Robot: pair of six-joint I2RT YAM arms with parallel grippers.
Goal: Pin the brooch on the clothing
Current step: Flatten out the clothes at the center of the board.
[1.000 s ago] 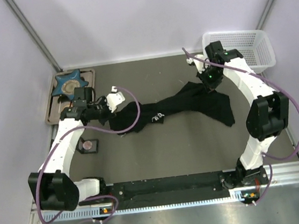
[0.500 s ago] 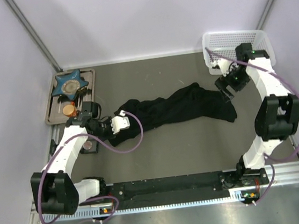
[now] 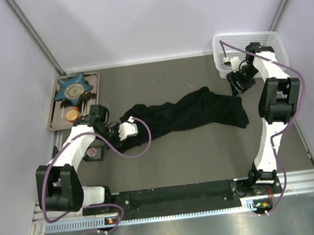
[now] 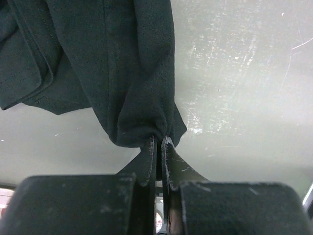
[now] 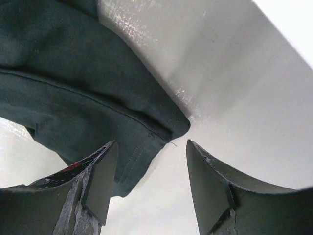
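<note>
While the left end effector [image 4: 157, 139] is clamped on one end of the single black T-shirt [image 3: 185, 113], the right end effector [image 5: 151, 143] stands parted above the other end. One pinkish brooch [image 3: 93, 153] sits on the tabletop [image 3: 195, 153] beside the left arm [image 3: 72, 147].

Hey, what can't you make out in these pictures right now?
1. T-shirt print: in all views, bunched folds hide it.
2. Brooch: in the top view, the black box is too small to read and partly covered by the left arm.
3. Which part of the shirt the left gripper pinches: the left wrist view is cropped too close.
</note>
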